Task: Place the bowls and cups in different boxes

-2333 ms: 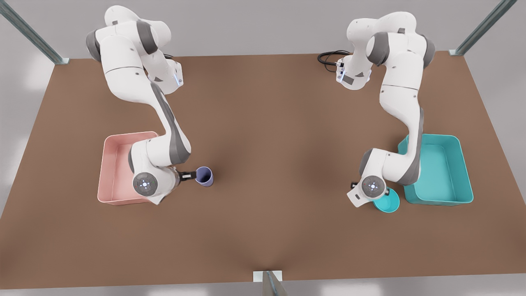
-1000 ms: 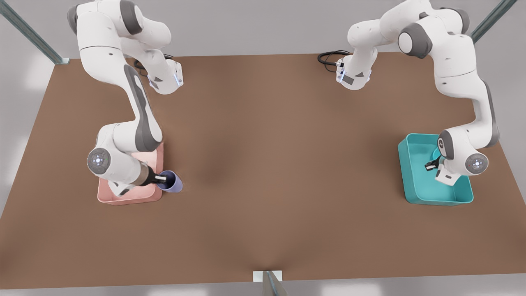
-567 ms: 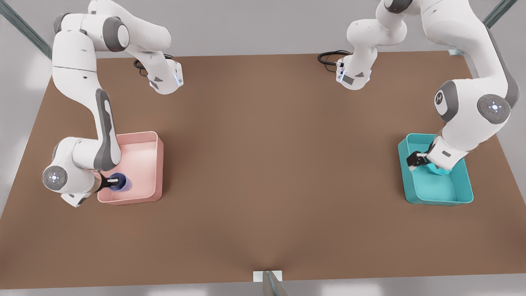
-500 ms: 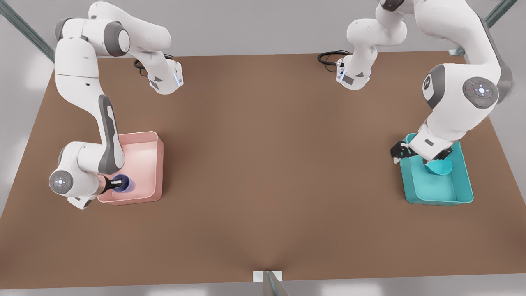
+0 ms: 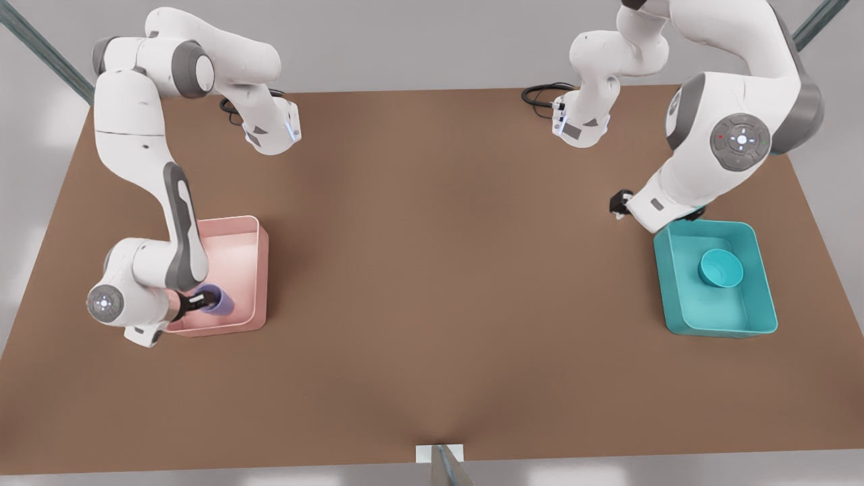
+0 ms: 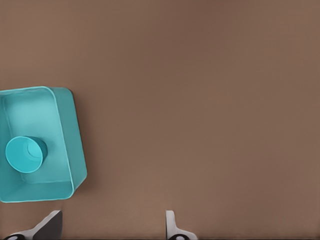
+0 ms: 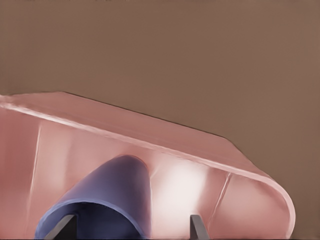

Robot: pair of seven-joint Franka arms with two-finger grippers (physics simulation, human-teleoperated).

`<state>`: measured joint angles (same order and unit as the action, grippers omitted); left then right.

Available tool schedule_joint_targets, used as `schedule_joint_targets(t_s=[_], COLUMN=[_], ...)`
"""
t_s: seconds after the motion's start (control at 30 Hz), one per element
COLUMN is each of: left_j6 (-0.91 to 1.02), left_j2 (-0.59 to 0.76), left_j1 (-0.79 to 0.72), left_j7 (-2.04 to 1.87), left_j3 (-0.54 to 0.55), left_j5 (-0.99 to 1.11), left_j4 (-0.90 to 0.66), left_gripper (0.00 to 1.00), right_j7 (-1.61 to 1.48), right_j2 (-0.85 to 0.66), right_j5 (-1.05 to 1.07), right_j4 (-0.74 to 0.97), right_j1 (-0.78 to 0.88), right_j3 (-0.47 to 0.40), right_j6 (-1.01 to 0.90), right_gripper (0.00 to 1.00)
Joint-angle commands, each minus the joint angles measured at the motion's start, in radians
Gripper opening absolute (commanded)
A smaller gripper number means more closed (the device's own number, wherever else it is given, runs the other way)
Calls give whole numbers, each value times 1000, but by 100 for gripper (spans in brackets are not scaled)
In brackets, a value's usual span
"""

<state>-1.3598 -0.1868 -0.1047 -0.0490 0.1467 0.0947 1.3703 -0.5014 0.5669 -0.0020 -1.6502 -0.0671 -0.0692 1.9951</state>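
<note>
even, soft overhead light, faint blurry shadows on the table point(image 5: 432, 270), no glare, mild softness throughout

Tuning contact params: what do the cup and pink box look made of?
Cup: looks like matte plastic, uniform lavender, thin wall, no glare. Pink box: likely smooth plastic, thin rounded rim, with a soft sheen on its inner wall in the right wrist view. Renders, so uncertain.
</note>
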Motion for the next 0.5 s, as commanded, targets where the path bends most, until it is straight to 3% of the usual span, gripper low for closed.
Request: schedule_joint_targets(t_s=[0.0,0.07,0.13,0.2,0.23,0.3,0.37,0.47], left_j6=[36,34,34,34,34,41,44,44], left_j2=[0,0,0,0,0,0,1,0], left_j1=[-1,-1,0,0,0,0,0,0], left_j7=[-18,-18,-18,-18,-18,-18,-18,-18], left_j3=[1,1,1,1,1,-1,1,-1], left_j5=[3,3,5,5,5,11,11,11], left_j4=[0,-2,-2,-2,-2,-25,-25,-25], left_gripper=[100,100,100,100,100,100,100,100], right_j7=[-183,-180,-76,395,460,484,540,543], right_j2=[-25,-76,-76,-71,-70,-180,-343,-429], right_j5=[33,27,4,-18,-21,-113,-93,-76], right_j4=[1,20,206,366,389,379,290,225], right_j1=[3,13,21,107,118,116,110,83], right_j3=[0,3,-3,3,5,92,92,92], right_j6=[-113,-211,-491,-703,-723,-722,-713,-708], right_gripper=[100,100,100,100,100,100,100,100])
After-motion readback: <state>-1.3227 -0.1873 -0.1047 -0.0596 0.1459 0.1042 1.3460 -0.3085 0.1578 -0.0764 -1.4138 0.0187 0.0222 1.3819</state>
